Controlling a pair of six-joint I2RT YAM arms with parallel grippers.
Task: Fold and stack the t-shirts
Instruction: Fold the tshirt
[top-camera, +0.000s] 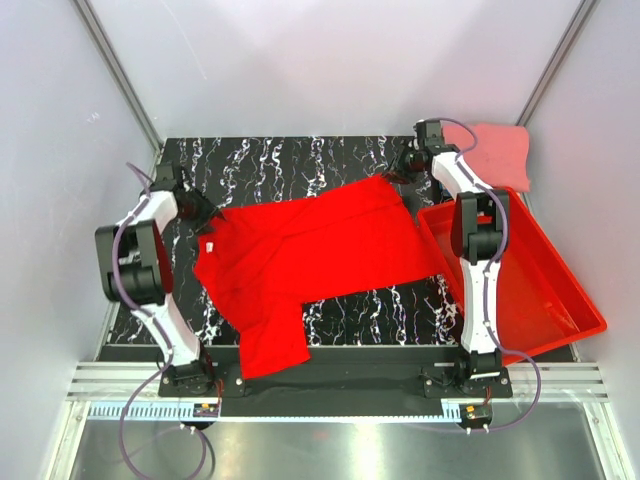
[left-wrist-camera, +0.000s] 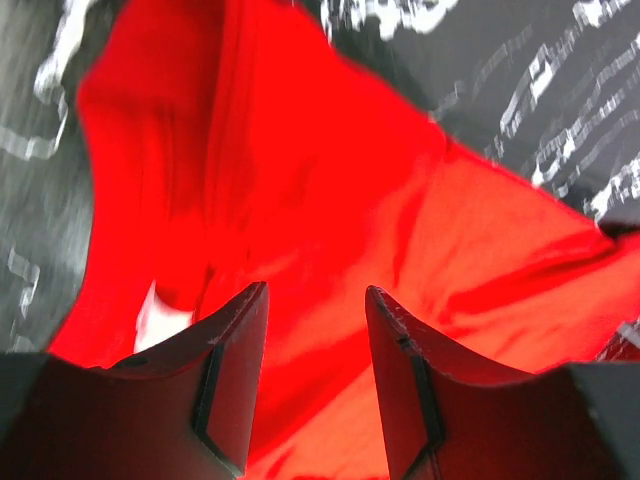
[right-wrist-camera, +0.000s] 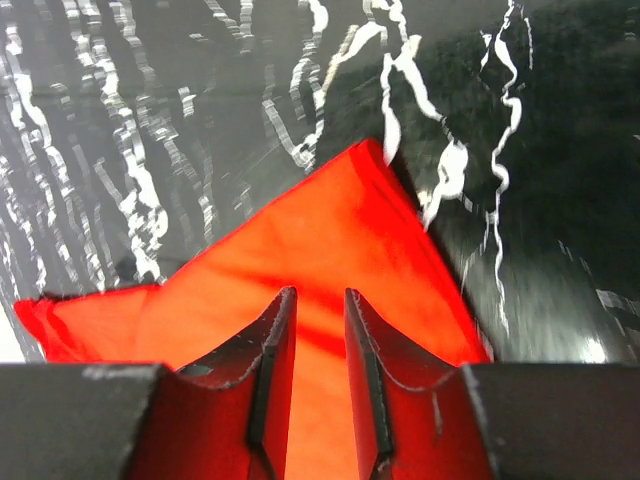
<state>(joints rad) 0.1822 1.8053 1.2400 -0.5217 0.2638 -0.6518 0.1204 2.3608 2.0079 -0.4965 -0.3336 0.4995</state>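
Left end effector (left-wrist-camera: 316, 292) parted, red t-shirt (left-wrist-camera: 420, 240) beneath, apparently unheld

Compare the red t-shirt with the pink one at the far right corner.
Colour: the red t-shirt is bright red, the pink t-shirt pale salmon. Pose: the red t-shirt lies spread across the middle of the table, a sleeve showing; the pink t-shirt sits as a compact patch. Both are plain cloth.

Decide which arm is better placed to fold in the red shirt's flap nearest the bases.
Left, probably. The red t-shirt has that flap on the left arm's side, and the left gripper, jaws open, is at the shirt's left edge. The right gripper is at the far right corner, farthest away.
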